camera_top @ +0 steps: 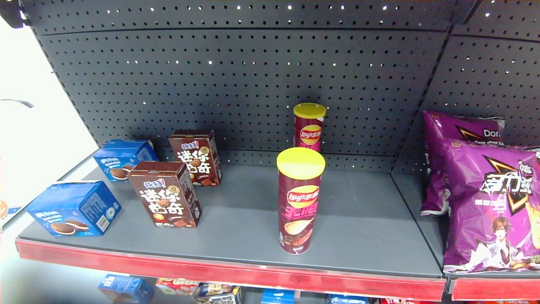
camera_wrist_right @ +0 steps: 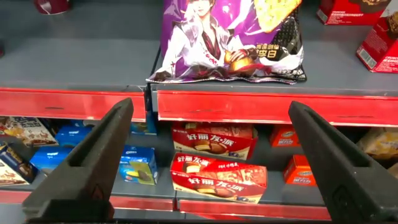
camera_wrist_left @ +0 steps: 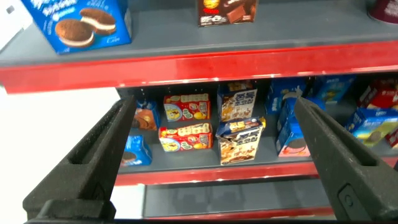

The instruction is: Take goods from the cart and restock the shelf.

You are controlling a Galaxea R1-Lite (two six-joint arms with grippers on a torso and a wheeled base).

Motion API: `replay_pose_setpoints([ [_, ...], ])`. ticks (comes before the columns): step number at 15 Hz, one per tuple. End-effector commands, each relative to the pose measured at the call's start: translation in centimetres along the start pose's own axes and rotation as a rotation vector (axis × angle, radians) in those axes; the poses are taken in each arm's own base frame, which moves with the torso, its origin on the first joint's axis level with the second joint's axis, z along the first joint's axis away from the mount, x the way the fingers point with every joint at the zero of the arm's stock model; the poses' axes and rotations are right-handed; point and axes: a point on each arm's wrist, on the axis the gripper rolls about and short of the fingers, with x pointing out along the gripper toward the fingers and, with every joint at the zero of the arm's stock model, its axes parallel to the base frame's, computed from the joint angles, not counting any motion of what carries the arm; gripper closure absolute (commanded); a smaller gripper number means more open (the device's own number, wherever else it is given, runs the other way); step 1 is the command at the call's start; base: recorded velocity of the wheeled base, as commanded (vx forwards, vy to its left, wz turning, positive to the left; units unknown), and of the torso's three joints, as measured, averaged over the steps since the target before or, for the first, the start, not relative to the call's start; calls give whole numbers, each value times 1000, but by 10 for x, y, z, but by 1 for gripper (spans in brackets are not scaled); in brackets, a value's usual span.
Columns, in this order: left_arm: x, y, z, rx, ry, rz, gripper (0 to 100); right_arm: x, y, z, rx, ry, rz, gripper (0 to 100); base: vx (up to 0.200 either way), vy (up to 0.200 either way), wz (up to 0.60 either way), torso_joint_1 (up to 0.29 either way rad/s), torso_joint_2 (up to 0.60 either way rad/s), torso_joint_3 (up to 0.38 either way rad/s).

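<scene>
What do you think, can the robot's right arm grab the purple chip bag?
Probably yes. The right gripper, jaws open, faces the purple chip bag, which lies at the shelf front with nothing before it. It may need to rise a little.

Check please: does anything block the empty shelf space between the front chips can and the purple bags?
Nothing visible does. The bare shelf floor between the front can and the purple bags is free. The left claw and the right claw are open and empty.
</scene>
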Motion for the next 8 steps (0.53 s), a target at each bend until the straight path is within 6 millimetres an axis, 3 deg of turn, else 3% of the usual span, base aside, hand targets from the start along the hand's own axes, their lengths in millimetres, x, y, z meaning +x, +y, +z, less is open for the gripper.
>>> replay_pose_setpoints([
  [1, 0, 0, 0, 15, -2, -14, 0, 0, 0, 0, 0, 3, -1, 0, 0, 0, 0, 0, 0, 0],
  [2, 0, 0, 4, 35, -25, -41, 0, 0, 0, 0, 0, 3, -1, 0, 0, 0, 0, 0, 0, 0],
  [4, 16, 1, 54, 87, -108, -167, 0, 0, 0, 0, 0, 3, 0, 0, 0, 0, 0, 0, 0, 0],
  [6, 30, -2, 76, 145, -171, -298, 0, 0, 0, 0, 0, 3, -1, 0, 0, 0, 0, 0, 0, 0],
  [8, 67, -14, 97, 320, -198, -468, 0, 0, 0, 0, 0, 3, -1, 0, 0, 0, 0, 0, 0, 0],
])
